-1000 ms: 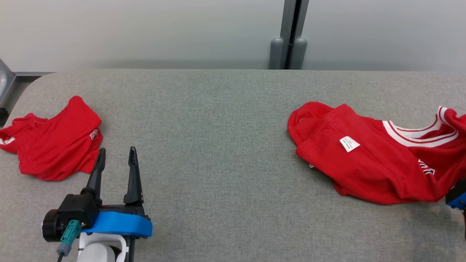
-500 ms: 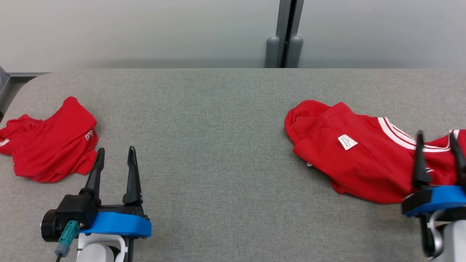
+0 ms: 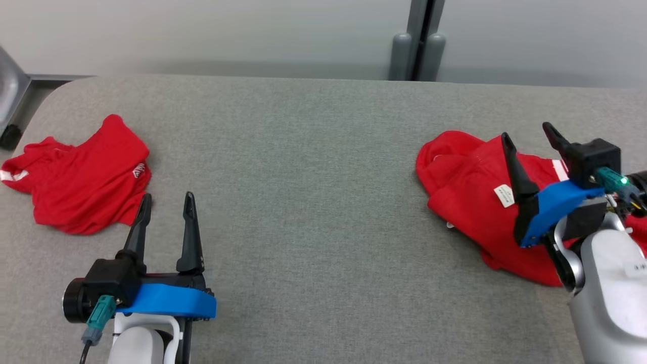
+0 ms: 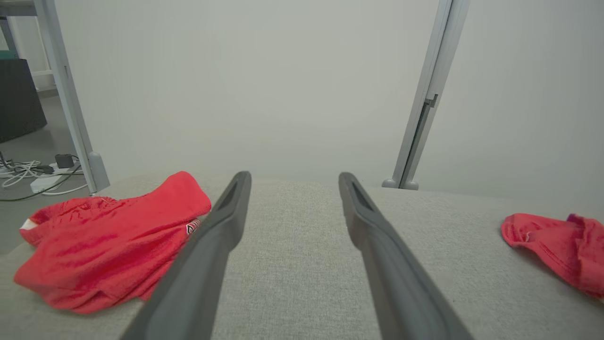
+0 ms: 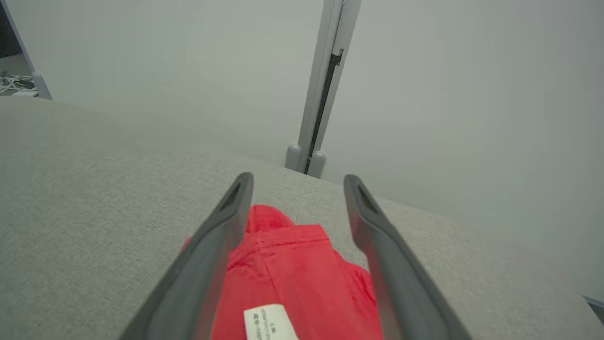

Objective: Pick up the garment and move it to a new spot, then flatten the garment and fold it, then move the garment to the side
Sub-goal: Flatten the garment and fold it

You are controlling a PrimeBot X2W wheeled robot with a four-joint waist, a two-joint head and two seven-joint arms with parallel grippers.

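Note:
A crumpled red garment (image 3: 470, 202) with a white label (image 3: 504, 195) lies at the right of the grey table (image 3: 313, 177). My right gripper (image 3: 526, 132) hovers over it, open, holding nothing. In the right wrist view the garment (image 5: 292, 264) and its label (image 5: 270, 323) lie below and between the spread fingers of the right gripper (image 5: 297, 178). A second red garment (image 3: 81, 182) lies bunched at the far left. My left gripper (image 3: 168, 197) stands open just right of it, near the front edge. The left wrist view shows that garment (image 4: 108, 241) left of the left gripper (image 4: 293, 178).
A grey post (image 3: 419, 45) stands against the pale wall behind the table. A metal frame (image 3: 10, 101) sits off the table's rounded left corner, and cables (image 4: 28, 174) lie on the floor there. The table's wide middle lies between the two garments.
The right gripper let go of the right garment's edge, opened, and swung in above it from the lower right. The striped edge dropped. The head camera shifted; the left arm stayed.

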